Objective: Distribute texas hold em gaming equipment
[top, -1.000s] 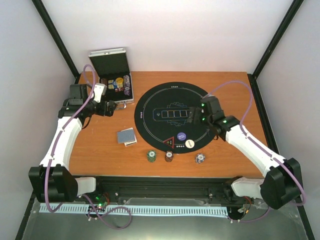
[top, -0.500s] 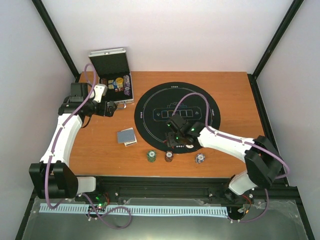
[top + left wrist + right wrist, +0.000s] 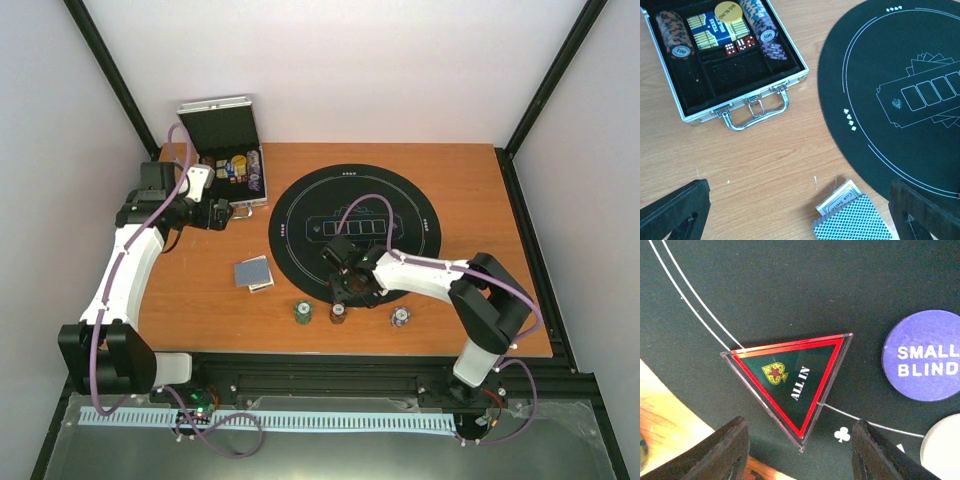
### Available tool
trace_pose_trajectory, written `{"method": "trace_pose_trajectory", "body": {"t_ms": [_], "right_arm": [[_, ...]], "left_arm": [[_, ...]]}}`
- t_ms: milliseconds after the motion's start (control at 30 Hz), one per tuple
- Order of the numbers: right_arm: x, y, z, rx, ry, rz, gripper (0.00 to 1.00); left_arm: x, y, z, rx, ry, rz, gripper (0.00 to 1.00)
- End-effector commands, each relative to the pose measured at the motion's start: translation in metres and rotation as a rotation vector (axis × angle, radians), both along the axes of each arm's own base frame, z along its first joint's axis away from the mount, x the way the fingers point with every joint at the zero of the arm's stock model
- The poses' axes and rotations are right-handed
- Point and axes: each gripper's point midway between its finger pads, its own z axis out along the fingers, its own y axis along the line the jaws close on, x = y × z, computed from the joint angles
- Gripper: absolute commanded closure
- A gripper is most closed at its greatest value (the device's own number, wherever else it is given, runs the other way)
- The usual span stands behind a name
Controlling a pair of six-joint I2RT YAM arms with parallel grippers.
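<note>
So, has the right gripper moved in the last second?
Yes: the right gripper crossed the mat, from its right side leftward to its near edge, above the triangle marker.

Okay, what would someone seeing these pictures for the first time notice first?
The round black card mat dominates the centre, with the right pincer open over a red-edged triangle marker reading ALL IN at its near edge. Far left, a silver case lies open holding chips, the left pincer open nearby.

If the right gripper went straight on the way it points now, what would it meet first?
Most likely the red triangle marker, which lies flat on the black mat ahead of the right gripper's open fingers; depth is unclear.
</note>
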Motion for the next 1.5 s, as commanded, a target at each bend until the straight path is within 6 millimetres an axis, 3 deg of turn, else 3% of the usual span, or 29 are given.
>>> {"method": "trace_pose_trajectory", "body": {"t_ms": [0,367,567,800,1033,1233,1367,1467], "right_arm": [[0.002,0.009,-0.004,-0.009,0.008,0.025,0.46],[0.012,0.017,-0.024,-0.059,0.019,0.057,0.57],[0.029,0.028,-0.028,-0.095,-0.008,0.084,0.63],[0.066,0.063,-0.031,-0.11,-0.06,0.132,0.63],[0.116,0.113,-0.022,-0.066,-0.099,0.17,0.63],[0.143,0.138,-0.027,-0.036,-0.091,0.176,0.63],[0.148,0.145,-0.008,-0.012,-0.111,0.182,0.56],[0.145,0.135,0.017,-0.013,-0.141,0.17,0.45]], "left_arm": [[0.007,0.002,0.018,-0.002,-0.035,0.003,0.0],[0.012,0.005,0.02,0.005,-0.044,0.013,0.0],[0.014,0.005,0.022,-0.001,-0.038,0.017,0.0],[0.016,0.006,0.02,0.001,-0.028,0.027,0.0],[0.017,0.009,0.023,-0.002,-0.009,0.051,0.0],[0.015,0.01,0.026,-0.002,-0.007,0.061,0.0],[0.015,0.011,0.023,0.003,0.005,0.067,0.0],[0.014,0.013,0.018,0.005,0.024,0.072,0.0]]}}
